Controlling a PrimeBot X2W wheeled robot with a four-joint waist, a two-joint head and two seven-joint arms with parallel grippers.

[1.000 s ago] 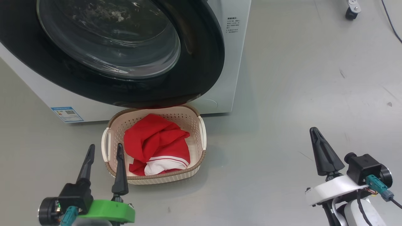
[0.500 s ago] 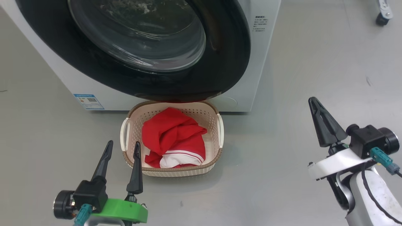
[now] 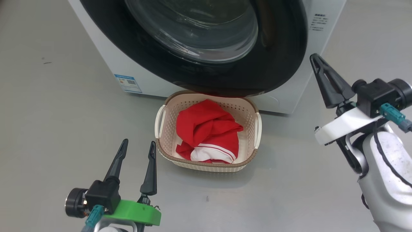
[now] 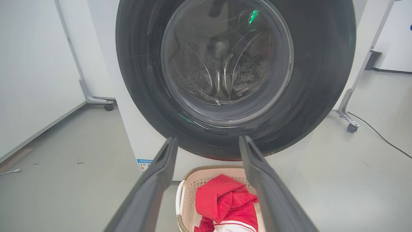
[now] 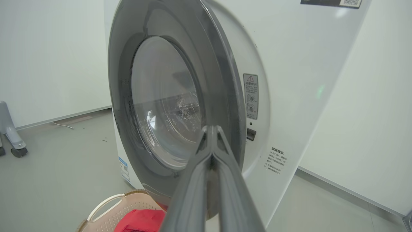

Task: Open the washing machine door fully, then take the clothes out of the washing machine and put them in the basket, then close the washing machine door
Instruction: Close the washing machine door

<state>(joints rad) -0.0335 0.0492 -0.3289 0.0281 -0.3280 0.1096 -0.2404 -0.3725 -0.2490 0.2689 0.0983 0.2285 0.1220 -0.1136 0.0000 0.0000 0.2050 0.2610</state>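
Note:
The white washing machine (image 3: pixel 106 51) fills the top of the head view. Its washing machine door (image 3: pixel 283 48), round and glossy black, faces me. In the right wrist view the door (image 5: pixel 122 80) stands a little off the machine's front at its right edge. The cream basket (image 3: pixel 206 167) sits on the floor under the door, and the red clothes (image 3: pixel 209 129) with white trim lie in it. My left gripper (image 3: pixel 139 141) is open just left of the basket, with nothing between its fingers. My right gripper (image 3: pixel 314 58) is shut and empty, raised beside the door's right rim.
A small blue label (image 3: pixel 128 83) marks the machine's lower left. A wheeled metal frame (image 4: pixel 351 125) and a black cable (image 4: pixel 379 135) lie on the floor right of the machine. Another caster foot (image 5: pixel 14 145) stands to the left. Grey floor surrounds the basket.
The head camera has turned, so machine and basket sit further right in the picture. My right gripper has risen and come closer to the door's right rim. The left gripper stays by the basket.

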